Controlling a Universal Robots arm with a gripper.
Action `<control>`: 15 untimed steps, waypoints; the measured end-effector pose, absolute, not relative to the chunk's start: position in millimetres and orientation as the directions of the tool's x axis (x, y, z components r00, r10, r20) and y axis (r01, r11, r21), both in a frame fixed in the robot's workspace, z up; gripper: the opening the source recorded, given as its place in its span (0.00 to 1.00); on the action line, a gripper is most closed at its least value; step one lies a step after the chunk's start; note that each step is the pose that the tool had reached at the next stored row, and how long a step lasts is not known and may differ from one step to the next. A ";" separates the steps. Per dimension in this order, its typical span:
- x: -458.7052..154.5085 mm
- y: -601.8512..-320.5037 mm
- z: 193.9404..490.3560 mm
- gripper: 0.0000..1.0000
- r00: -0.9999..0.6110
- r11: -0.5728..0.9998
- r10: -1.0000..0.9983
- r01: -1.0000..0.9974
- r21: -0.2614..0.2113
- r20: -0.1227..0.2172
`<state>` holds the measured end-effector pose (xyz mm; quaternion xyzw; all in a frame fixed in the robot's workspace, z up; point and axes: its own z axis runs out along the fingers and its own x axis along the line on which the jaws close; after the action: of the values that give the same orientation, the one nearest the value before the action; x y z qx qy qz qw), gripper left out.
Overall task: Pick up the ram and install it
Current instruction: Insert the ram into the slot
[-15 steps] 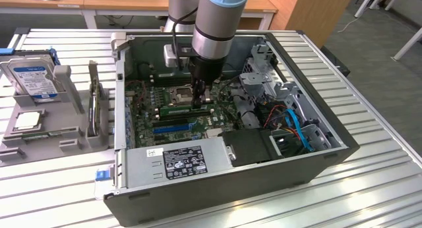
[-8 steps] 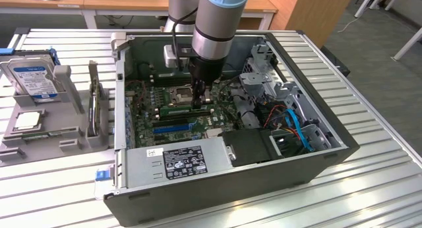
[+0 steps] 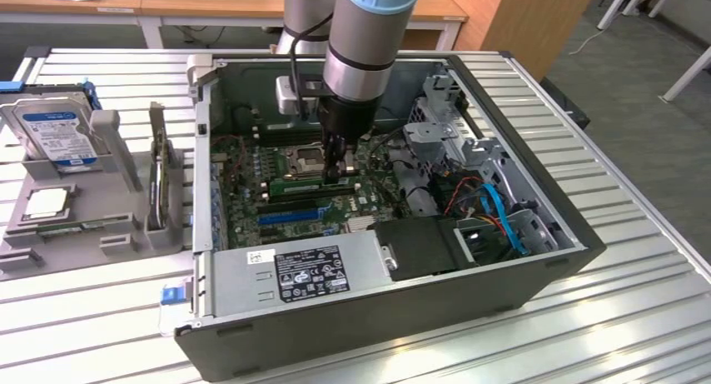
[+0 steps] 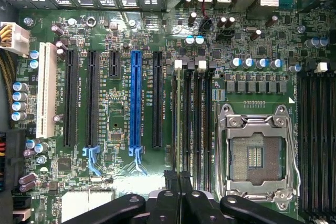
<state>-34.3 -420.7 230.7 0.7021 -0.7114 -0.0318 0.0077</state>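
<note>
The ram (image 3: 302, 187), a narrow green stick, lies along a memory slot beside the empty CPU socket (image 3: 308, 158) on the motherboard (image 3: 291, 211). My gripper (image 3: 336, 174) reaches straight down into the open computer case (image 3: 534, 259), with its fingers closed on the stick's upper edge towards the exterior view's right end. In the wrist view the ram (image 4: 176, 129) is edge-on, a thin dark strip over the memory slot farthest from the CPU socket (image 4: 255, 155). The black fingertips (image 4: 171, 179) of the gripper (image 4: 178, 178) pinch it.
A grey tray (image 3: 122, 234) at the exterior view's left holds a hard drive (image 3: 58, 127), a silver CPU chip (image 3: 45, 202) and an upright expansion card (image 3: 161, 180). In the case are the power supply (image 3: 300, 271), blue cables (image 3: 505, 217) and a drive cage (image 3: 444, 142).
</note>
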 end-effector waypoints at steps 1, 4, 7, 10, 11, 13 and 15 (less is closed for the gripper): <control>-34.3 -420.7 230.7 0.11 -0.014 0.012 -0.999 -0.998 0.056 -0.034; -34.5 -420.7 230.6 0.11 -0.014 0.012 -0.999 -0.998 0.056 -0.034; -35.1 -420.7 230.6 0.11 -0.014 0.012 -0.999 -0.998 0.056 -0.034; -35.1 -420.8 230.4 0.11 -0.014 0.012 -0.999 -0.998 0.056 -0.034; -35.1 -420.7 230.4 0.11 -0.014 0.012 -0.999 -0.998 0.056 -0.034; -35.1 -420.7 230.4 0.11 -0.014 0.012 -0.999 -0.998 0.056 -0.034; -35.1 -420.7 230.3 0.11 -0.014 0.012 -0.999 -0.998 0.056 -0.034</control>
<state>-35.1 -420.7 230.3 0.7021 -0.7114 -0.0318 0.0077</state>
